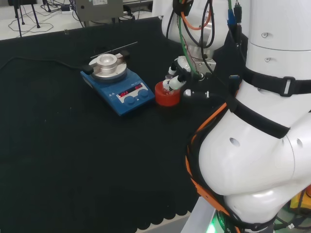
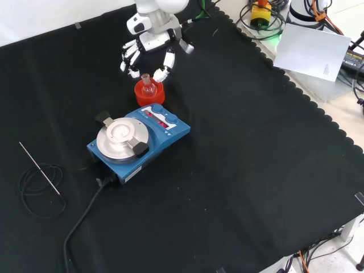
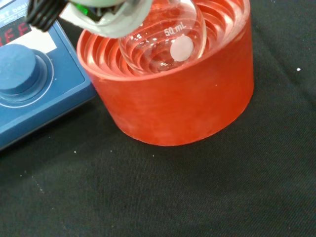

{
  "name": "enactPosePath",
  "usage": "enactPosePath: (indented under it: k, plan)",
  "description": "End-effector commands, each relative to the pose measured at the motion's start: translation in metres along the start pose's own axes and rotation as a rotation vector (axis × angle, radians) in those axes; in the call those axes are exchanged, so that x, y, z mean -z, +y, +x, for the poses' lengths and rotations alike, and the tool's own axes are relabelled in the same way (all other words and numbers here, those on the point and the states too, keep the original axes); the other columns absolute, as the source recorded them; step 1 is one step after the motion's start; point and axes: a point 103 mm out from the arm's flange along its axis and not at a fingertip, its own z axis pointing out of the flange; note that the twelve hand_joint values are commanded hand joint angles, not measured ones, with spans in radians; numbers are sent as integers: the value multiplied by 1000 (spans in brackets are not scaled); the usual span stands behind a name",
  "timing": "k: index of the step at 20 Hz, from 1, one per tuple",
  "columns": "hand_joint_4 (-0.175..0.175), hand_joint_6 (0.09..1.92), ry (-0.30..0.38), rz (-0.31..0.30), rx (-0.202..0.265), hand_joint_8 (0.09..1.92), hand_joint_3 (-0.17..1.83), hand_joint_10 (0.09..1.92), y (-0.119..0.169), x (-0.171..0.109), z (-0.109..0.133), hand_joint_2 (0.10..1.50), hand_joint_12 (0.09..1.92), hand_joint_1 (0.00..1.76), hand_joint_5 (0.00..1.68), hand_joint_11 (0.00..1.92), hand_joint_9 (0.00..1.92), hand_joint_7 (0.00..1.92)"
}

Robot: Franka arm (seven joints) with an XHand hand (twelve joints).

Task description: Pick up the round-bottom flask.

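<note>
Red ribbed stand (image 2: 149,94) sits upper-left of centre in the front view, with the round-bottom flask (image 2: 147,81) seated in it, neck up. Wrist view: clear flask bulb (image 3: 165,42) rests in the stand's ribbed cup (image 3: 173,98), stand flat on the black cloth.

Robot hand (image 2: 149,45) comes in from the top of the front view, just above the flask. Fingers (image 2: 130,58) are spread and lightly bent, pointing down either side of the neck; one fingertip (image 2: 161,73) is just beside the neck. Contact: can't tell. Nothing gripped, hand reads as open. In the head view the robot hand (image 1: 177,77) is over the stand (image 1: 167,93) at frame centre.

Blue hotplate stirrer (image 2: 139,138) with a round metal top sits just below the stand in the front view, close but apart. Thin metal rod (image 2: 40,166) and coiled black cable (image 2: 37,190) lie at the left of the counter (image 2: 244,170), well apart.
</note>
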Motion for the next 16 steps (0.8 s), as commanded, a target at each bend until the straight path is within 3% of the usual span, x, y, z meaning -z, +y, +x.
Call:
enactPosePath:
  k: [1,16]
  plan:
    - [-59,743,0,2,2,628,635,701,1,-2,1,665,1172,899,631,0,331,247]
    - [-69,831,-45,-4,29,635,641,704,7,-2,6,674,1180,899,715,0,338,254]
